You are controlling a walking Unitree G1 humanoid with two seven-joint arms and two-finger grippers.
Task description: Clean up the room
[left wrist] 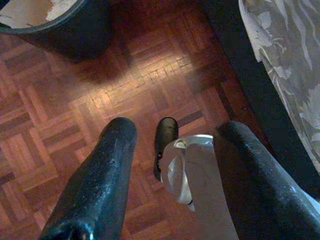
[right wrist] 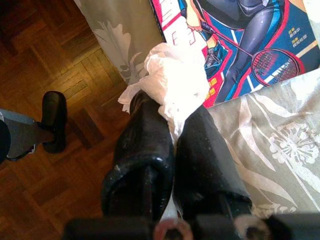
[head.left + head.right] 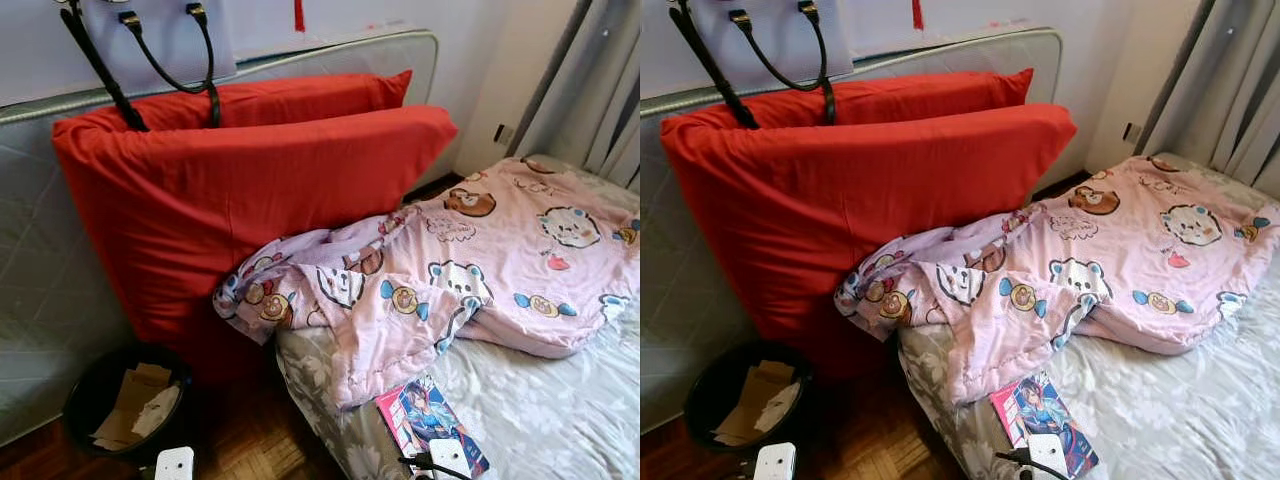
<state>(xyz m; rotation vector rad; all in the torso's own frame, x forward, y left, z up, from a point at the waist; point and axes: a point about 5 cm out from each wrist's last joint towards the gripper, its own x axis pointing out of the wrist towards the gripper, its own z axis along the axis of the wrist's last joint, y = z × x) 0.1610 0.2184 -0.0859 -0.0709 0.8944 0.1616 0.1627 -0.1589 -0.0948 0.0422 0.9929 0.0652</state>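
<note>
Over the bed's [image 2: 280,150] edge, right hand [image 2: 167,112] clamps a tissue [image 2: 172,80] — unbinned; left hand [image 1: 175,145] open, empty — bin [image 3: 90,400], magazine [image 3: 425,415] remain.

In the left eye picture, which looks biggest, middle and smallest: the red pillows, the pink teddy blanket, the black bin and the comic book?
1. Red pillows
2. Pink blanket, nearly as big, so those two are close
3. Black bin
4. Comic book, though its lower end is cut off and partly covered, so bin versus comic is unsure.
</note>
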